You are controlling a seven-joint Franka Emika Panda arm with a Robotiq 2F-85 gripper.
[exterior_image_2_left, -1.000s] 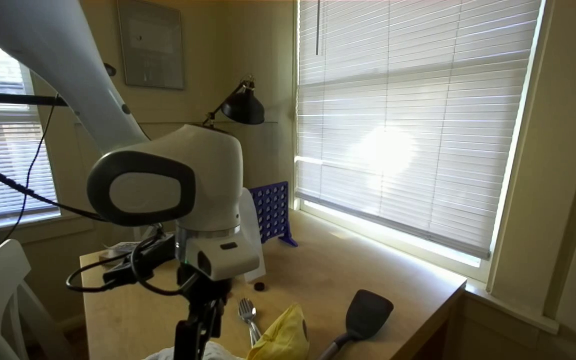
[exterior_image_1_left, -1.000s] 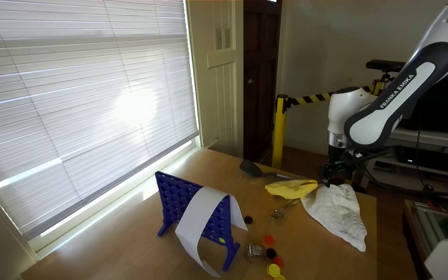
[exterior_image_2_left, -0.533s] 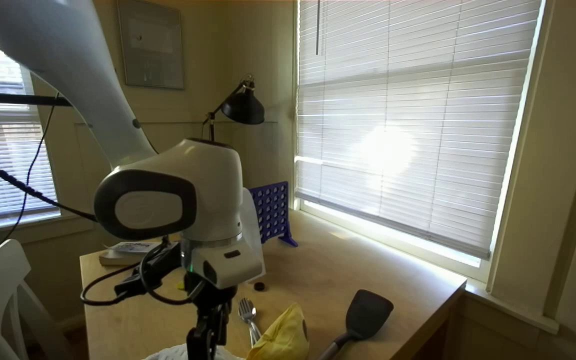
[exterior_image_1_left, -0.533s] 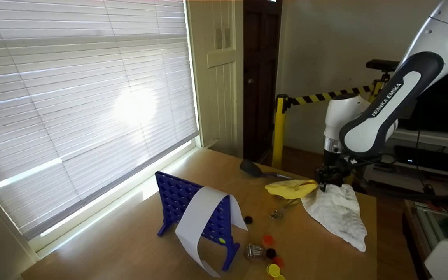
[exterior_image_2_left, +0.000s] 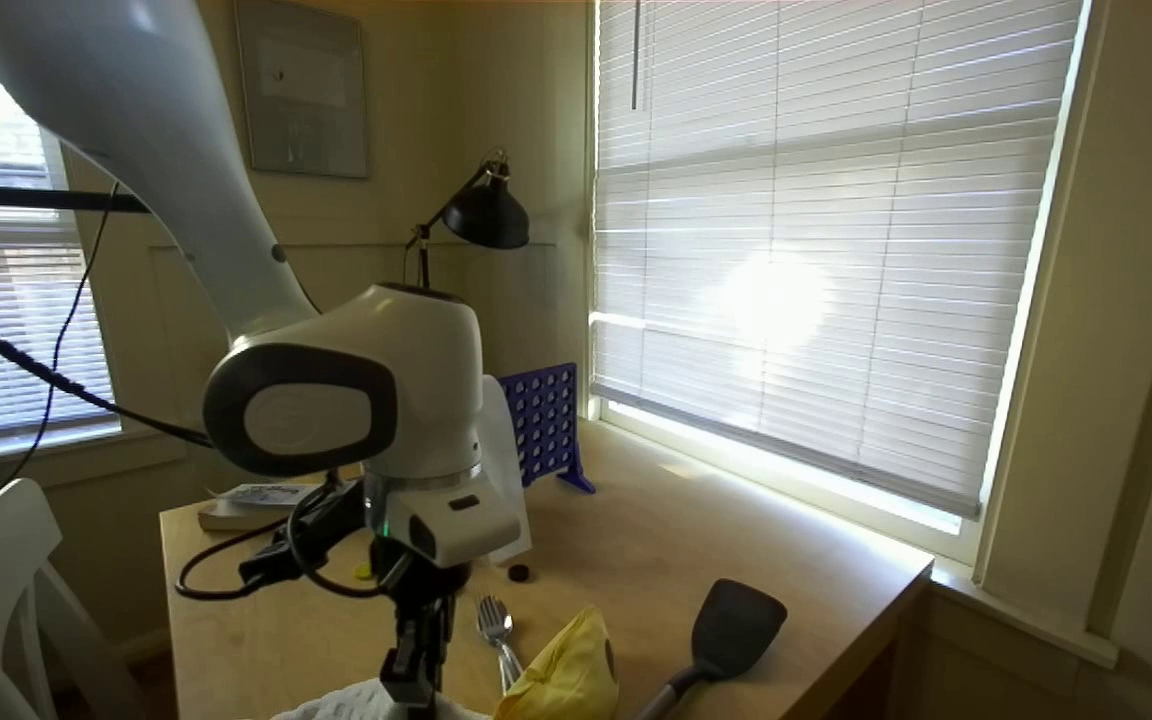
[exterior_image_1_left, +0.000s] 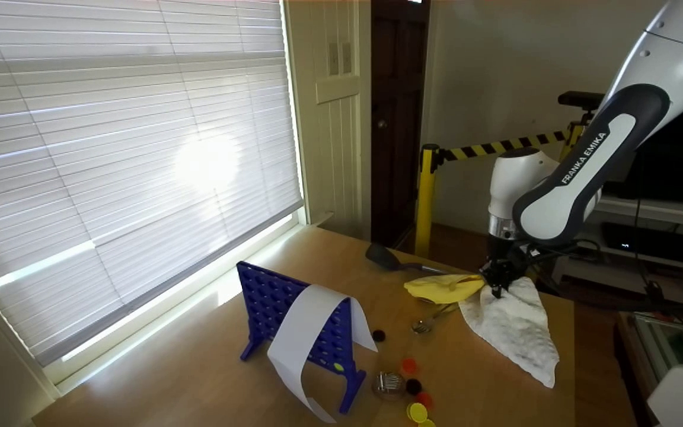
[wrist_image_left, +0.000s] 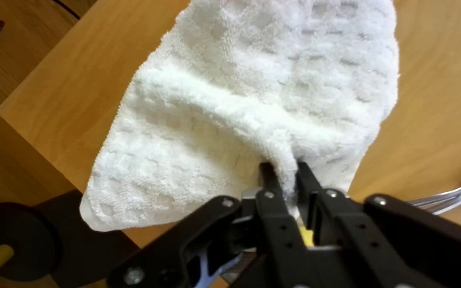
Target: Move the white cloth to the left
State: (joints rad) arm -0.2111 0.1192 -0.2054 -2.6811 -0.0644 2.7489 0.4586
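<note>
The white cloth (exterior_image_1_left: 519,332) lies spread at the table's corner, a small part of it also showing in an exterior view (exterior_image_2_left: 346,704) at the bottom edge. My gripper (exterior_image_1_left: 497,290) is down at the cloth's far end, beside the yellow fabric piece (exterior_image_1_left: 443,289). In the wrist view a raised ridge of the white cloth (wrist_image_left: 198,140) runs into the gap of my gripper (wrist_image_left: 285,171). Both fingers press against this fold from either side, so the gripper is shut on the cloth. The rest of the cloth rests on the wood.
A fork (exterior_image_2_left: 496,625) and a dark spatula (exterior_image_2_left: 736,630) lie near the yellow piece. Farther off stands a blue game frame (exterior_image_1_left: 264,302) with a white paper strip (exterior_image_1_left: 306,332) over it. Several discs and a small round dish (exterior_image_1_left: 389,384) sit before it.
My gripper has come down onto the cloth and its jaws have closed. The cloth has bunched up at the fingers, and its near corner has shifted slightly.
</note>
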